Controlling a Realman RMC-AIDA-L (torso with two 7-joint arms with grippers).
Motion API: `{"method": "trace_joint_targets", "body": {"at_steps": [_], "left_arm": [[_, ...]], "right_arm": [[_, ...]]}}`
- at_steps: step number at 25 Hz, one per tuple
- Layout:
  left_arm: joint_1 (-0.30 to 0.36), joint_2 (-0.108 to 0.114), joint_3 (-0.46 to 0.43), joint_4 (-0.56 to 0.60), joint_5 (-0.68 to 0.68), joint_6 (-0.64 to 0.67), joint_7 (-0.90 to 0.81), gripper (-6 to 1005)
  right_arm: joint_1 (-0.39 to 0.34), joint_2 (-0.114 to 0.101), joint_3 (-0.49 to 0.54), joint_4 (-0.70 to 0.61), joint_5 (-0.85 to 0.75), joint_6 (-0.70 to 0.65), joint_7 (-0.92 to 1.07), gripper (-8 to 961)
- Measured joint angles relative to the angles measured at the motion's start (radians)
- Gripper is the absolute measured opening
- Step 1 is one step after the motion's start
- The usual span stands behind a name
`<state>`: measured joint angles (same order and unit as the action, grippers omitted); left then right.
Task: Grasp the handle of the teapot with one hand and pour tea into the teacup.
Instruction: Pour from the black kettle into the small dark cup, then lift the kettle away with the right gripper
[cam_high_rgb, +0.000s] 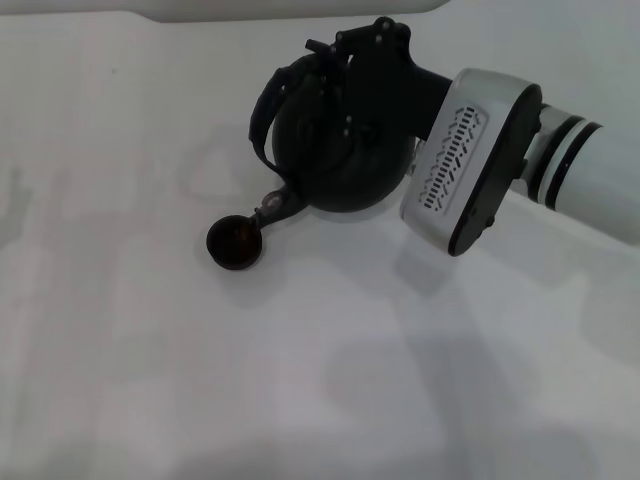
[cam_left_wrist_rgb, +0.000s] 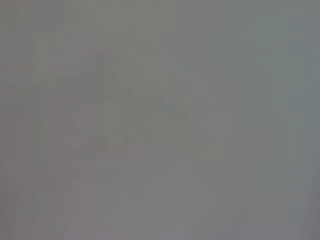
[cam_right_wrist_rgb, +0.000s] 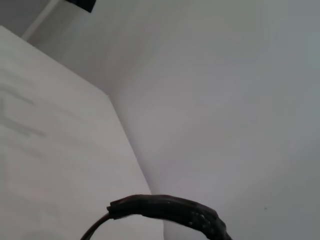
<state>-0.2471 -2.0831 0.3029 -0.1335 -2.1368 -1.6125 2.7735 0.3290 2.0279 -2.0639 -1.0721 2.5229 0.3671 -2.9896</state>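
The black teapot (cam_high_rgb: 335, 150) hangs tilted in the head view, its short spout (cam_high_rgb: 275, 207) pointing down at the small dark teacup (cam_high_rgb: 237, 242), which stands on the white table. The spout's tip sits just above the cup's rim. My right gripper (cam_high_rgb: 335, 48) comes in from the right and is shut on the handle (cam_high_rgb: 262, 115), whose arched loop bulges out to the pot's left. Part of the handle (cam_right_wrist_rgb: 170, 209) also shows as a dark wrapped arc in the right wrist view. No tea stream is visible. My left gripper is out of view.
The white table (cam_high_rgb: 300, 380) stretches all around the cup and pot. A pale wall and a table edge (cam_right_wrist_rgb: 125, 130) fill the right wrist view. The left wrist view shows only a flat grey surface.
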Motion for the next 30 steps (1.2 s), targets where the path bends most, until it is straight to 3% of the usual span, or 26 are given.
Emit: {"method": "trace_joint_targets", "body": {"at_steps": [30], "left_arm": [[-0.001,0.000,0.004,0.000,0.000,0.001,0.000,886]], "right_arm": [[-0.002,0.000,-0.008,-0.016,0.000,0.002,0.000,106]]}}
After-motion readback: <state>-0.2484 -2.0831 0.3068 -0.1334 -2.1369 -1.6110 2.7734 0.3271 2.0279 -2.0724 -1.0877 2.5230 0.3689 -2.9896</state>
